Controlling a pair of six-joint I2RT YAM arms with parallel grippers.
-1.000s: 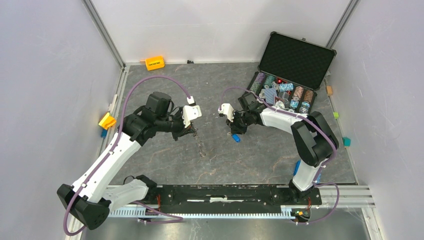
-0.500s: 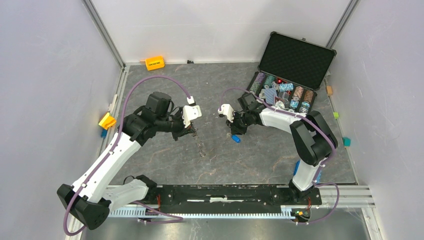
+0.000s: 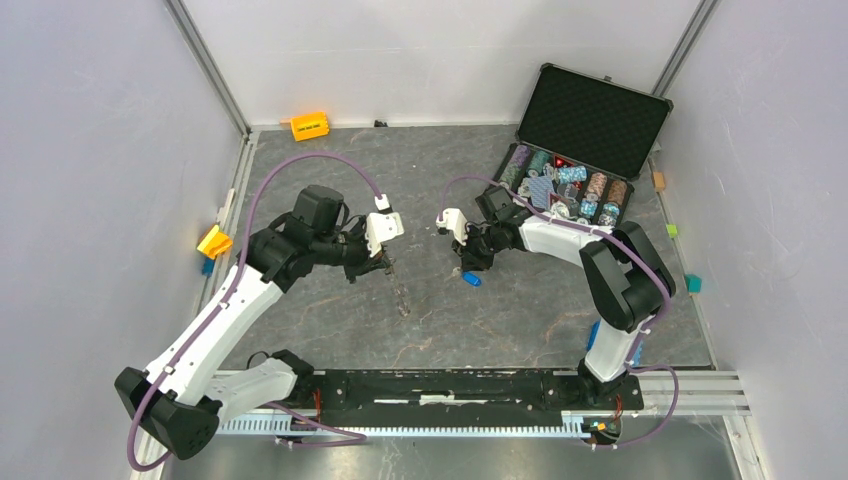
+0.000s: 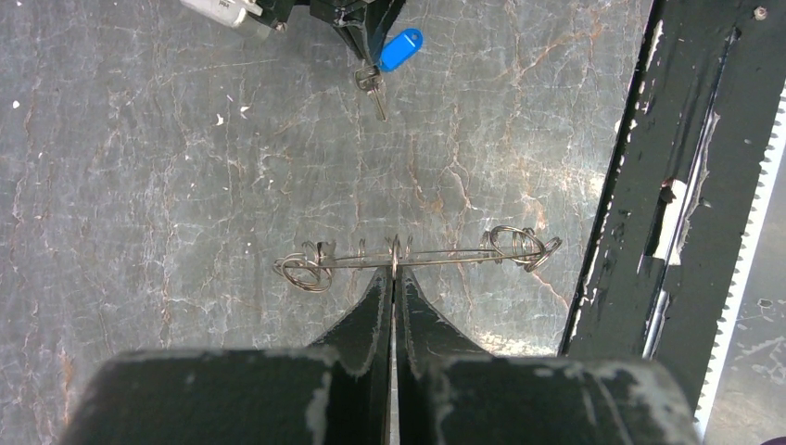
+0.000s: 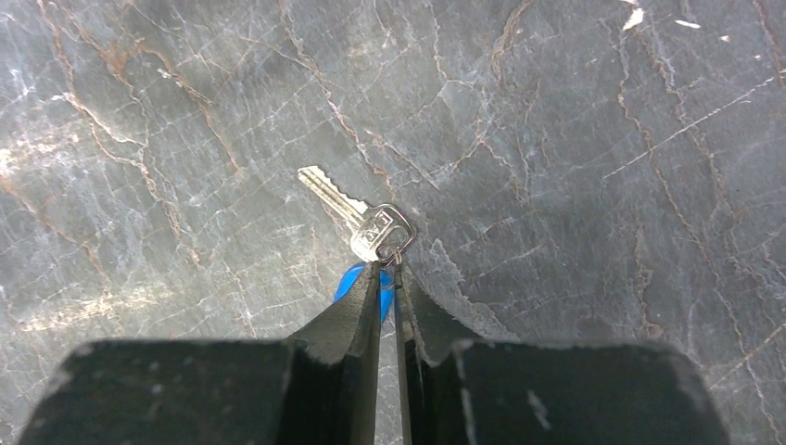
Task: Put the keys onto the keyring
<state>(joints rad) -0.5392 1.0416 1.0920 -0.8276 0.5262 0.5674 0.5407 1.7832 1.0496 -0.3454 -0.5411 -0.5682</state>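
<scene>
The left gripper is clamped shut on the keyring. Its wrist view shows the hoop edge-on, with small rings bunched at both ends. The overhead view shows the hoop only as a thin line below the fingers. The right gripper pinches the small loop of a silver key, with a blue tag behind the fingers. Overhead, only the tag is distinguishable, apart from the keyring near mid-table.
</scene>
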